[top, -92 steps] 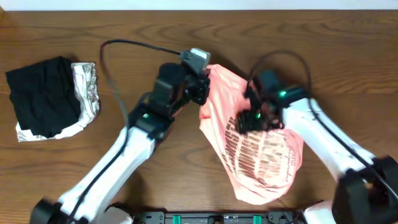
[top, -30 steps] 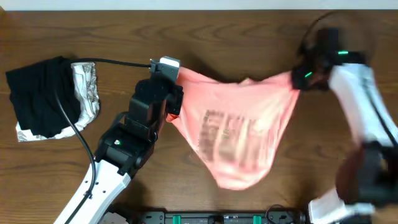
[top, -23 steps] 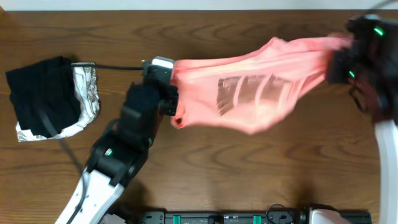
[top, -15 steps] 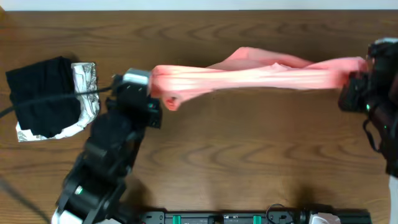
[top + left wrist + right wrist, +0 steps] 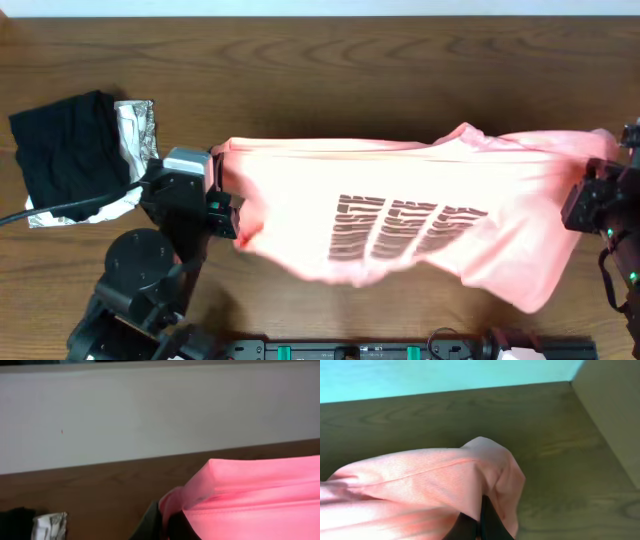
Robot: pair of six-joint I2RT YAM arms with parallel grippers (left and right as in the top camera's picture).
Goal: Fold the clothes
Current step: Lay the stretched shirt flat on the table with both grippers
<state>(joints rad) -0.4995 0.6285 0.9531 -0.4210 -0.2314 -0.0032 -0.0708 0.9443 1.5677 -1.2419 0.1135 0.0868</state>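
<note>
1. Item: salmon-pink short-sleeved T-shirt (image 5: 400, 215) of thin fabric, with three rows of dark lettering on the chest. I am holding it stretched wide between the two arms. It is spanning the middle and right of the brown wooden bench (image 5: 320, 70), lettering facing up, with its lower part sagging toward the near edge.
2. Left jaws: pressed together and pinching the shirt's left end. The left wrist view is showing pink cloth (image 5: 260, 490) bunched right at the fingers, seemingly clear of the wood.
3. Right jaws: pressed together and pinching the shirt's right end near the bench's right edge. The right wrist view is showing a rounded fold of fabric (image 5: 420, 485) wrapping over the fingertips.
4. Bystanders: a black folded garment (image 5: 65, 155) is lying at far left, with a silvery-white patterned folded cloth (image 5: 140, 140) touching it. Both are well apart from the shirt.
5. Step in hand, as I am judging it: spreading the shirt out. No fold is showing yet, so the task is looking early.
6. Next move, as I am judging it: letting go of both ends while they are still well above the bench, so the cloth is falling onto the wood. I cannot tell how much of the hem is already touching the wood.
</note>
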